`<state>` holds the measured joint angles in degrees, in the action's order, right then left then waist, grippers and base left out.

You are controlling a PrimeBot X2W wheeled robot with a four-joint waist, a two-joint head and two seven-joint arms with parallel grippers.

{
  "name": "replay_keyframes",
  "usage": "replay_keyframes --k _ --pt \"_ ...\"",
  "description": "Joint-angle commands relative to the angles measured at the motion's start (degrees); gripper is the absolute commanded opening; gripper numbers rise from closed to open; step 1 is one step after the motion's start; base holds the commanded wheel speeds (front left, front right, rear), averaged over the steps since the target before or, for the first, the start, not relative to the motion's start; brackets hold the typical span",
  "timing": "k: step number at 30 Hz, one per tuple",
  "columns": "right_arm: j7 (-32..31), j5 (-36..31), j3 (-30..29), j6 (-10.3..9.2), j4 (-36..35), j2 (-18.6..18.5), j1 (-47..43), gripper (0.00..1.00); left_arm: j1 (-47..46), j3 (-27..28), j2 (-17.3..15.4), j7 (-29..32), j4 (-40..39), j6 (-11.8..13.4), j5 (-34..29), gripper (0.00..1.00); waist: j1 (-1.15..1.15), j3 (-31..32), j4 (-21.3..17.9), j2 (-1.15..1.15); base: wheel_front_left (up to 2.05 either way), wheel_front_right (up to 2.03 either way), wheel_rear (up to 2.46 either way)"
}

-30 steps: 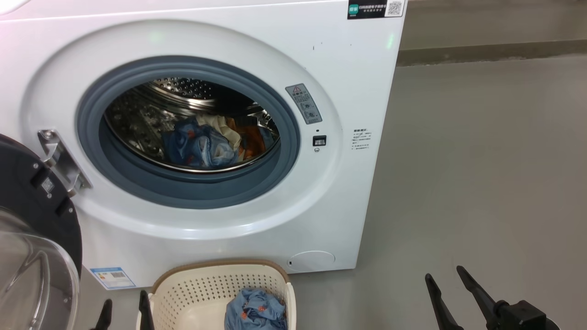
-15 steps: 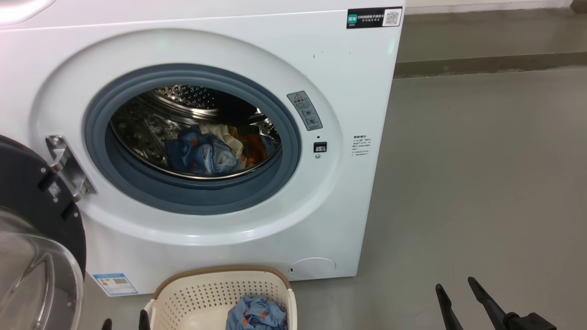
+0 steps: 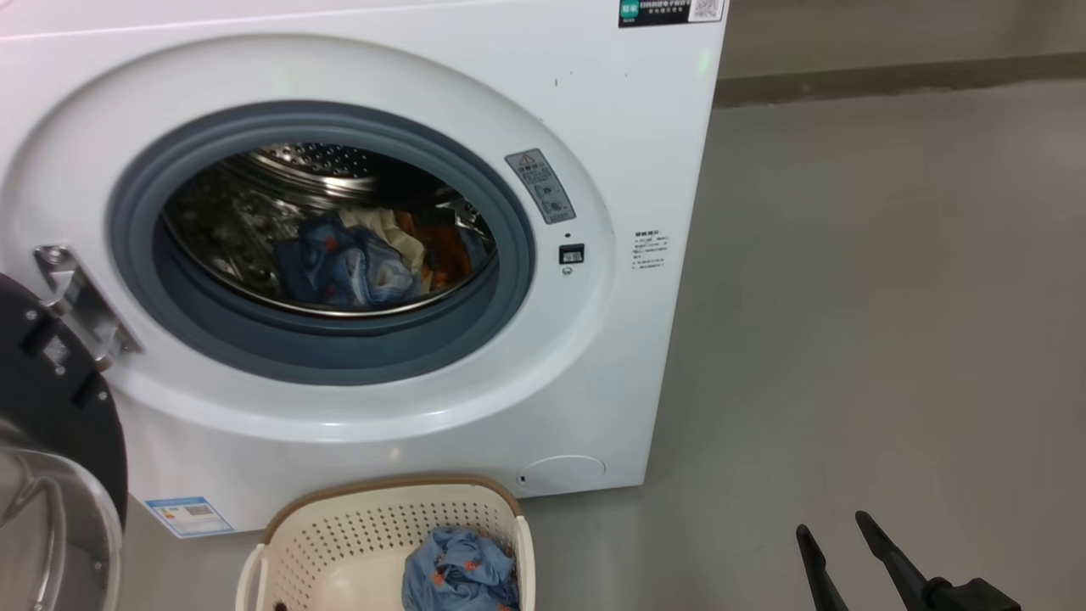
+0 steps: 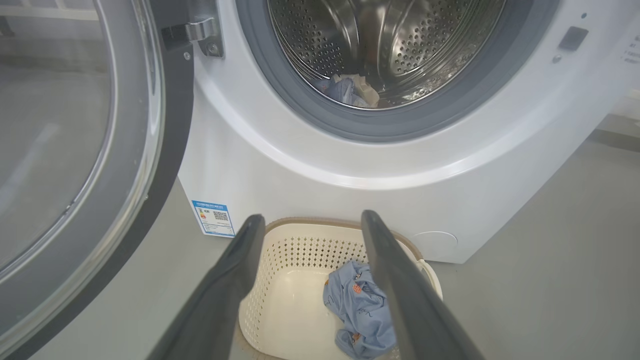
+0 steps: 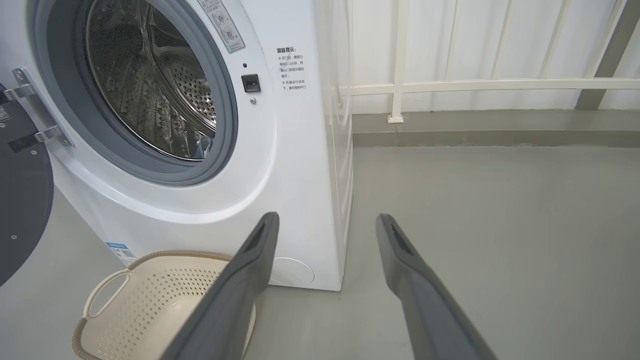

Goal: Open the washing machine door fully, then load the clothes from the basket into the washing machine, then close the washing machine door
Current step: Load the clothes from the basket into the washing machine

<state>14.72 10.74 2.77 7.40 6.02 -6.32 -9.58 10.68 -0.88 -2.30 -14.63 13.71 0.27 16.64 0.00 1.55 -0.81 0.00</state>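
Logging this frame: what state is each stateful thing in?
washing machine door: swung wide open
drum: holds clothes
basket: holds one blue garment
left gripper: fingers open, empty, above basket
right gripper: fingers open, empty

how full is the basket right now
Nearly empty: the basket holds one crumpled blue garment toward its right side; the rest of its floor is bare.

head: high, facing washing machine (image 3: 628,127) | wrists: low, seemingly nearer | shared: basket (image 3: 373,526), drum (image 4: 400,40)
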Motion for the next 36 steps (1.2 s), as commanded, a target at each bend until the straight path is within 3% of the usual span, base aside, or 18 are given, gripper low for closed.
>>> replay_keyframes --k 1,11,28,36 --pt "0.28 0.33 1.50 0.09 -1.18 -0.67 1.96 1.00 -2.26 1.25 -0.63 -0.37 0.82 -0.02 -0.10 1.00 0.00 -1.48 -1.12 0.00 0.00 0.00 0.00" --pt "0.28 1.45 3.81 0.09 -1.05 -0.77 5.87 1.00 -10.48 -0.94 -0.96 5.29 10.76 -4.38 4.41 1.00 0.00 -8.45 -5.09 0.00 0.00 0.00 0.00" --pt "0.28 3.95 4.44 0.09 -1.24 -0.17 14.82 1.00 -28.99 -1.77 -1.82 11.51 27.79 -6.94 10.96 1.00 0.00 -22.99 -9.21 0.00 0.00 0.00 0.00" --pt "0.28 4.75 4.41 0.09 -1.42 -0.74 17.75 1.00 -36.93 -5.98 -2.48 11.91 38.59 -7.60 10.65 1.00 0.00 -26.84 -9.33 0.00 0.00 0.00 0.00"
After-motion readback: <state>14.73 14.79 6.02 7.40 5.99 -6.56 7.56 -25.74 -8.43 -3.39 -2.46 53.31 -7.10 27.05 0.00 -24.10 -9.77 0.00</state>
